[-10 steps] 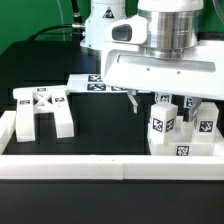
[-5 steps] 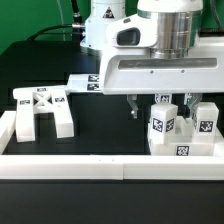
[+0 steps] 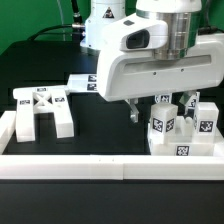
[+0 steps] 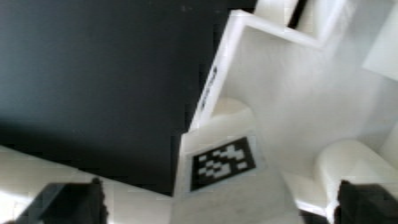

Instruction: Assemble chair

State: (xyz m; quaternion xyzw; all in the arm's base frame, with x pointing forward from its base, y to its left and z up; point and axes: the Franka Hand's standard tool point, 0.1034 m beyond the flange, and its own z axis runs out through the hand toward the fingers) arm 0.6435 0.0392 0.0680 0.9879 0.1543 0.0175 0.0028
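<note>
My gripper [image 3: 150,110] hangs low over the cluster of white chair parts [image 3: 182,132] at the exterior view's right, just at the cluster's left end. One dark finger [image 3: 133,111] shows beside the parts; the other shows above them. In the wrist view the gripper [image 4: 217,205] is open wide, its fingertips [image 4: 71,205] standing either side of a white tagged part [image 4: 221,160]. Whether the pads touch it I cannot tell. The cross-braced frame [image 3: 40,108] lies apart on the black table at the exterior view's left.
A long white rail [image 3: 100,166] edges the table's front and left. The marker board [image 3: 84,82] lies at the back behind the arm. Black table surface [image 3: 105,125] separates the frame from the right-hand parts.
The hand has turned over the right-hand parts. The parts have not moved.
</note>
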